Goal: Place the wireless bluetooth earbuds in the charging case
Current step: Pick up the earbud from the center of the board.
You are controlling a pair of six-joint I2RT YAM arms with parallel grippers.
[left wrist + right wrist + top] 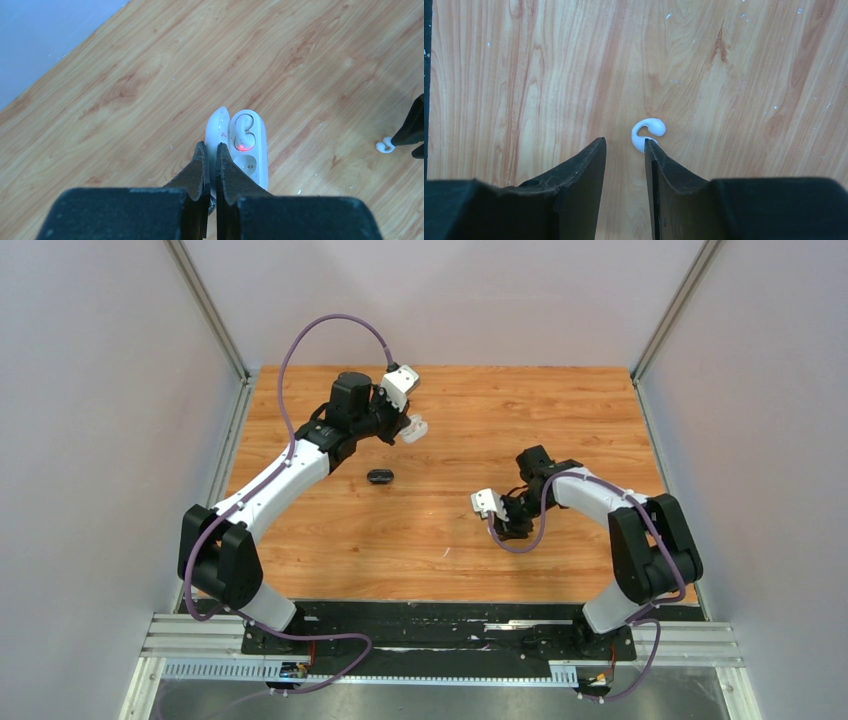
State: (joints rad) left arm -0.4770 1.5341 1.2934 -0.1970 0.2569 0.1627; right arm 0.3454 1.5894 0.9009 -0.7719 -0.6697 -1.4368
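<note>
A white charging case (pixel 250 150) is held open above the wooden table, its lid (pixel 216 131) standing up. One white earbud (pixel 243 135) sits in it with a red light, beside an empty socket (pixel 247 162). My left gripper (pixel 210 147) is shut on the case's lid edge; it also shows in the top view (pixel 405 423). A second white earbud (pixel 647 132) lies loose on the table and also shows in the left wrist view (pixel 384 145). My right gripper (pixel 625 145) is open just behind this earbud, its right fingertip (pixel 649 146) touching it. No black earbuds are in view.
A closed black pebble-shaped case (pixel 380 477) lies on the table between the two arms, near the left forearm. Grey walls (pixel 120 390) and metal posts bound the wooden table (pixel 560 410) on three sides.
</note>
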